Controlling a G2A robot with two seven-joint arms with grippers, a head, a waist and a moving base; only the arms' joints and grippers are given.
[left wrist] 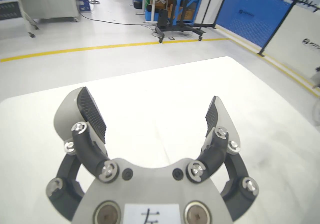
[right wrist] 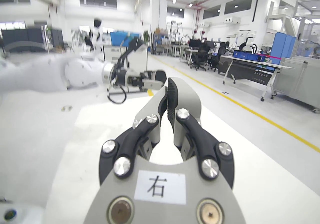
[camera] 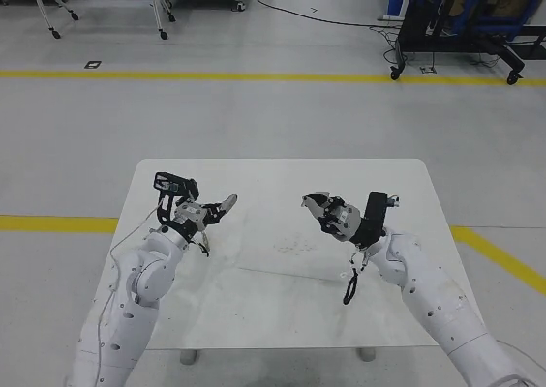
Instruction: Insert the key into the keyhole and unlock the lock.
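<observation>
White rectangular table (camera: 283,184), rounded corners, standing on pale grey floor (camera: 254,116) crossed by yellow lines (camera: 254,75). Faint seam runs across tabletop. Smudgy grey scuff marks (camera: 295,246) near centre. Two table feet (camera: 188,356) under near edge.

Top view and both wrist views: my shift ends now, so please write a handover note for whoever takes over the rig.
Claws: the left claw is open and holds nothing. It hovers over the white table.
The right claw is shut, pads together with nothing between them. It hovers over the table opposite the left claw.
Done: nothing yet.
Left: the whole unlocking job.
</observation>
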